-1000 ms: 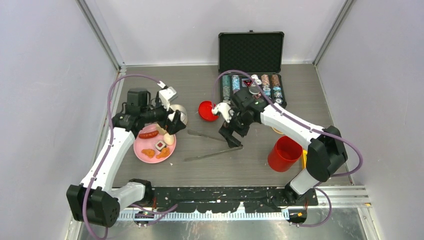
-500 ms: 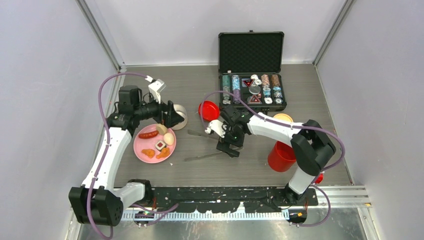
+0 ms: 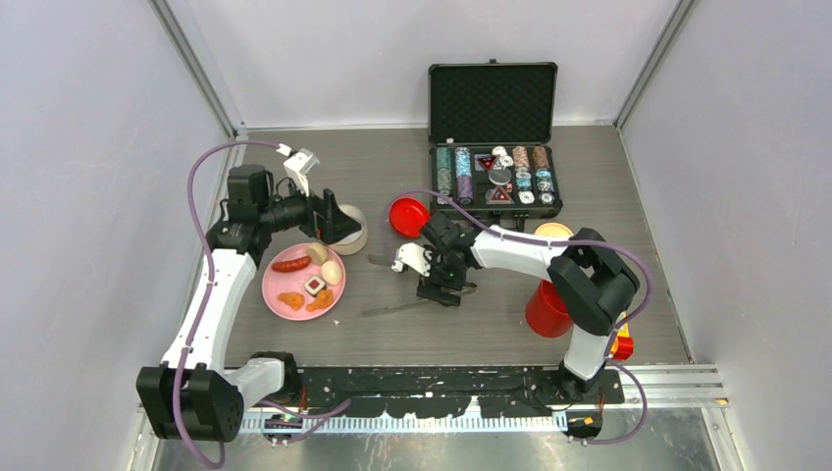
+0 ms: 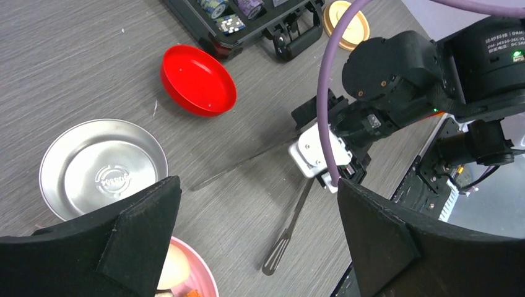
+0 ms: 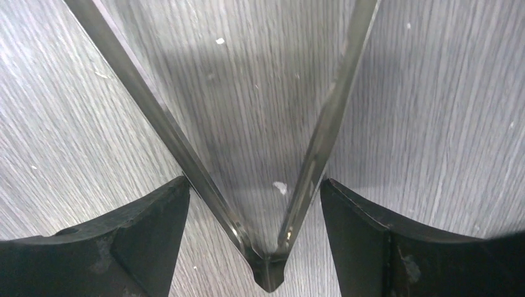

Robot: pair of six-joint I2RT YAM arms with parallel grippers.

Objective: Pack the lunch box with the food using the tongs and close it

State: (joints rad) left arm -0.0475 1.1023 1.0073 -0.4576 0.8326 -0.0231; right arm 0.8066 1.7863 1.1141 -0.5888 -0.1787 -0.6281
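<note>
Right gripper (image 5: 257, 192) is hanging spread wide, straddling the tongs (image 5: 151, 117) near their joint; they are lying flat on the table (image 5: 433, 93). Closing off-centre is risking the slim arms skating out sideways.

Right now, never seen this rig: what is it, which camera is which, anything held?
Two robots: a left arm and a right arm bolted at the table's near edge. The wide picture comes from a fixed camera above and behind them; the other two come from a camera on each wrist, showing its own fingers. On the table: a pink plate of toy food, a steel bowl, a red lid, a beige disc lid, a red canister, an open case of poker chips, metal tongs. The left gripper is open and empty near the bowl. The right gripper is open, its fingers either side of the tongs' joined end; the tongs lie flat, nothing is held.
</note>
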